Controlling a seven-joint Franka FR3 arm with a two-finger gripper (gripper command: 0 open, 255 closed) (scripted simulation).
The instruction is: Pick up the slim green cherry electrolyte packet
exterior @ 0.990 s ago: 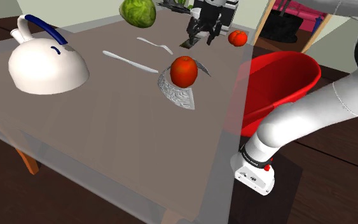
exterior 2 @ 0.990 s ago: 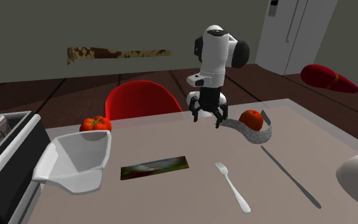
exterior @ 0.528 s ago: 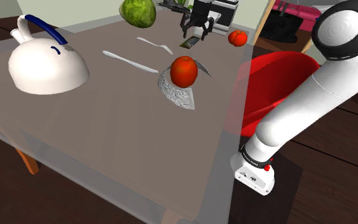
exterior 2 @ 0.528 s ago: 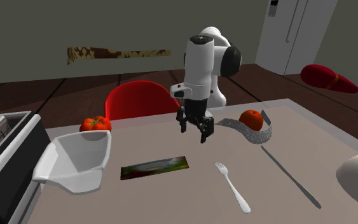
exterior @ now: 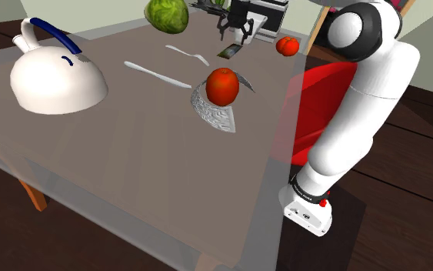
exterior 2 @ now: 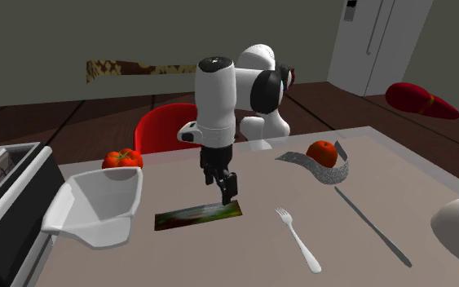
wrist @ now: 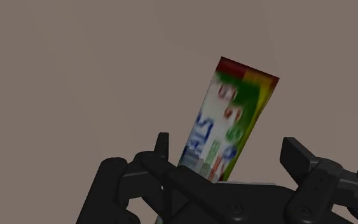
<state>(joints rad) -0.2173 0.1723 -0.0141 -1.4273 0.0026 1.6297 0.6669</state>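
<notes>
**Hovering open above the packet**

Packet [exterior 2: 199, 214] lies flat on the bench [exterior 2: 219, 261]. The wrist view shows it green with a red end and blue-and-white print. End effector [exterior 2: 226, 194] points down over the packet's end nearer the fork [exterior 2: 297, 239]. Its fingers [wrist: 163, 146] stand apart with the packet running between them, and no contact is visible.

On the second exterior view's left of the packet sits a white open container [exterior 2: 97, 208], with a tomato [exterior 2: 122, 158] behind it. Beyond the fork lie a knife [exterior 2: 372, 224] and a speckled bowl [exterior 2: 329, 171] holding a red apple [exterior 2: 322, 152]. In the shoulder view a white kettle [exterior: 53, 73] stands well apart.
</notes>
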